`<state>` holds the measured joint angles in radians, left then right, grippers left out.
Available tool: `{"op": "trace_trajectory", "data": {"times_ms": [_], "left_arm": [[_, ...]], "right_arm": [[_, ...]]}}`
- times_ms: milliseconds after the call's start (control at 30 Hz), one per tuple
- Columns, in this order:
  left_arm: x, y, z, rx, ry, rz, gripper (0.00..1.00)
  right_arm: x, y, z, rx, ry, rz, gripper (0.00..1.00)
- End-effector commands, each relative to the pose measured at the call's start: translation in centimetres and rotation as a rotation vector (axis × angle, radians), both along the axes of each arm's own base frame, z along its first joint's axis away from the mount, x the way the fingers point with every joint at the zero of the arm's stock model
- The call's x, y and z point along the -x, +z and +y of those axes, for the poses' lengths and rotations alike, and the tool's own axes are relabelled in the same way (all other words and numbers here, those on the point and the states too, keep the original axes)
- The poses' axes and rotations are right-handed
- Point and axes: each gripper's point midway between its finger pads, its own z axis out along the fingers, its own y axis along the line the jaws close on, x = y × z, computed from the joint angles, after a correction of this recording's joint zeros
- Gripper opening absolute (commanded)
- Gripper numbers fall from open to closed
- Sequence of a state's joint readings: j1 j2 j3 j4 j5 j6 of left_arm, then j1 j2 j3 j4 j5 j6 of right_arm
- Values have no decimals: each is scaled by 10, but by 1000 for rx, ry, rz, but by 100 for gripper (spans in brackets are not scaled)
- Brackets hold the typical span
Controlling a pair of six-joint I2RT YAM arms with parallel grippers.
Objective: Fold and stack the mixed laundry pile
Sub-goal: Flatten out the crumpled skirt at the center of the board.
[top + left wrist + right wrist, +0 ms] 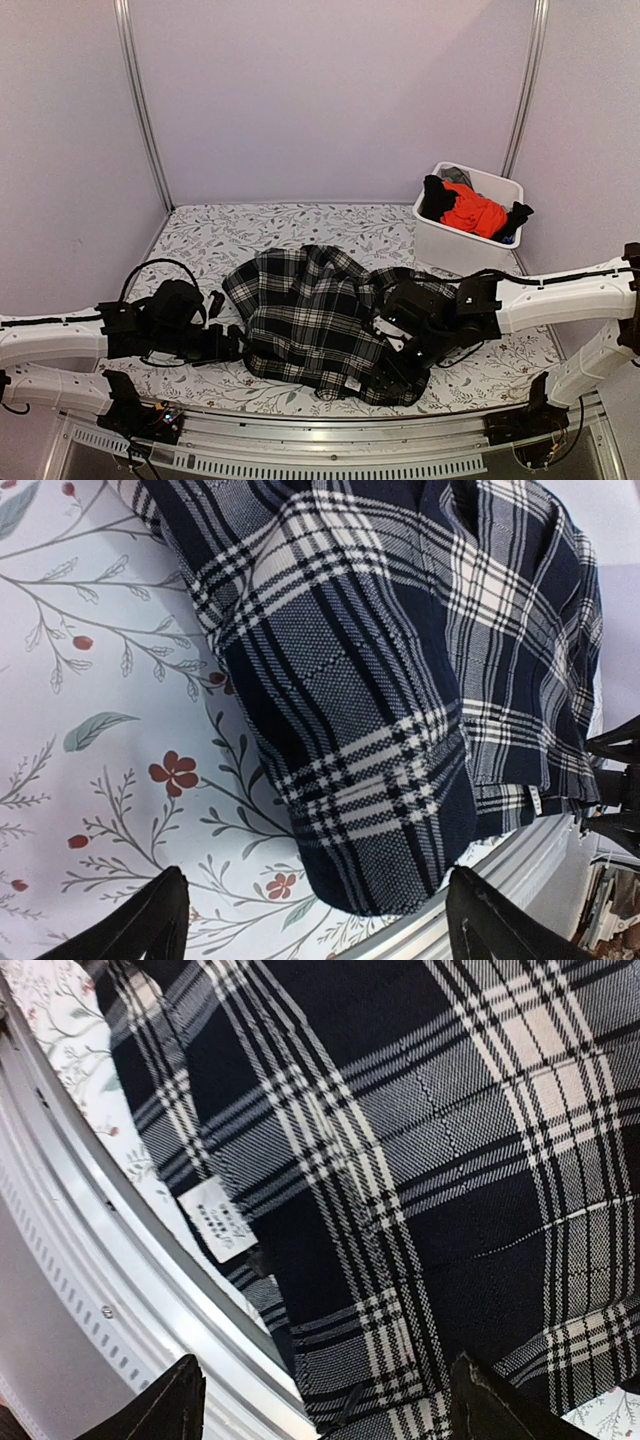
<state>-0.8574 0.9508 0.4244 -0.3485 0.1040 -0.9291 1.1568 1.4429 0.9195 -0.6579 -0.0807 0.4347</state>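
Observation:
A black-and-white plaid garment (320, 320) lies spread on the floral tablecloth (220, 240) in the middle. My left gripper (232, 342) is open at the garment's left edge; in the left wrist view the plaid corner (400, 720) lies between the spread fingertips (160, 915). My right gripper (400, 345) is open over the garment's right part; the right wrist view shows plaid cloth (420, 1160) with a white label (215, 1218) between its fingertips (180, 1400). The orange-red garment (472, 210) and dark garments (437, 197) sit in the white bin (465, 245).
The white bin stands at the back right of the table. The metal front rail (330, 425) runs along the near edge, also in the right wrist view (120, 1260). Frame posts (140, 100) rise at the back corners.

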Motion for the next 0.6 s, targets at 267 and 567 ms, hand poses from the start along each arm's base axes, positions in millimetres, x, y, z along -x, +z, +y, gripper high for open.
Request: {"op": "trace_trajectory", "data": {"times_ms": [267,567], "left_arm": [[6,-7,-1,-9,-15,8,100],[6,-9,4,-3,8,-10,96]], "right_arm": [[-14,-33,-53,415,-52,-127,61],[-32,5,-37,282,-173,-209,3]]}}
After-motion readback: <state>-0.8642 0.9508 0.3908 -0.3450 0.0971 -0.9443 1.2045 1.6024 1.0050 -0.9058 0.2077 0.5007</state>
